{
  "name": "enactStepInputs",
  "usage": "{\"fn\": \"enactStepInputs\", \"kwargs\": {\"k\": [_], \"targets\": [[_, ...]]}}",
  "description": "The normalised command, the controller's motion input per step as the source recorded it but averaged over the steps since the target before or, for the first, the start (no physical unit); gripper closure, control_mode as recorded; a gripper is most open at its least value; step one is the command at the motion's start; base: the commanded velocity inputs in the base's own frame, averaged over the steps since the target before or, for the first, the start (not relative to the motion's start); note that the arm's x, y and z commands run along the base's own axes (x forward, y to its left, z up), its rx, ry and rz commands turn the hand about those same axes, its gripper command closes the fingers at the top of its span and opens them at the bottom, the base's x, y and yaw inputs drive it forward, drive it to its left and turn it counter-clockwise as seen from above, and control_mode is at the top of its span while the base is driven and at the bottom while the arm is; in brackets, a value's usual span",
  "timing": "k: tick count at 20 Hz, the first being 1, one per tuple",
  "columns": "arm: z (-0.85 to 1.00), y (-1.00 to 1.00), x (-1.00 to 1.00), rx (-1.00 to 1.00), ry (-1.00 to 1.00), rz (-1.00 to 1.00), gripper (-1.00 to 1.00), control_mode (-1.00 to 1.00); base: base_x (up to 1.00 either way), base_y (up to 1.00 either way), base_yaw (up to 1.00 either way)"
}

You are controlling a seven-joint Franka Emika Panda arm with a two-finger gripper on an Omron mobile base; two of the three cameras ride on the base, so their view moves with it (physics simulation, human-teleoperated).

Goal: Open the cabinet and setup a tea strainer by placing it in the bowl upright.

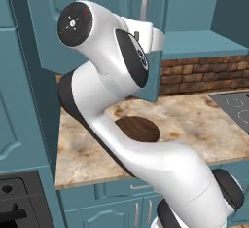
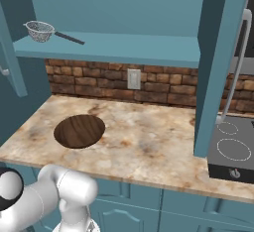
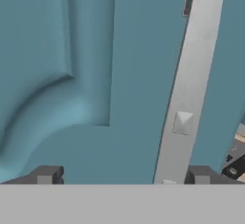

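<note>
From my remote seat, working left to right across the right base view: the left teal cabinet door [image 2: 10, 62] stands swung out at the far left, and on the open shelf behind it lies the small silver wire-mesh tea strainer [image 2: 39, 30], resting on its rounded mesh base with its thin dark handle pointing right. Below it, on the mottled marble bench [image 2: 149, 146], sits the wide shallow dark-brown wooden bowl [image 2: 79, 131] — bare inside and well apart from the strainer. Further right comes the white wall socket [image 2: 134, 79] on the brick backsplash, then the right teal door [image 2: 218, 67], swung out edge-on with its long silver bar handle [image 2: 237, 62], and the dark hob [image 2: 230, 149] at the far right.

In the hand view my claw [image 3: 123, 176] stands spread wide, its two dark tips apart and gripping nothing; the silver bar handle [image 3: 186, 94] of the arched teal door runs between them, just ahead.

I judge the opening step done — both doors look open and the claw is released from the handle. The next move calls for backing off the door, swinging right to the shelf, and taking the strainer by rim or handle so it can go into the bowl upright.
</note>
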Motion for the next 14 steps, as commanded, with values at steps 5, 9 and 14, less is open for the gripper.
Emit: {"fn": "enactStepInputs", "kwargs": {"k": [5, 9, 14], "targets": [[0.00, 0.04, -0.70, 0.02, 0.00, 0.00, -1.00, -1.00, 0.00, 0.00, 0.00], [0.00, -0.25, -0.89, 0.05, 0.00, 0.03, -1.00, -1.00, 0.00, 0.00, 0.00], [0.00, -0.43, -0.80, 0.10, 0.00, 0.05, -1.00, -1.00, 0.00, 0.00, 0.00]]}}
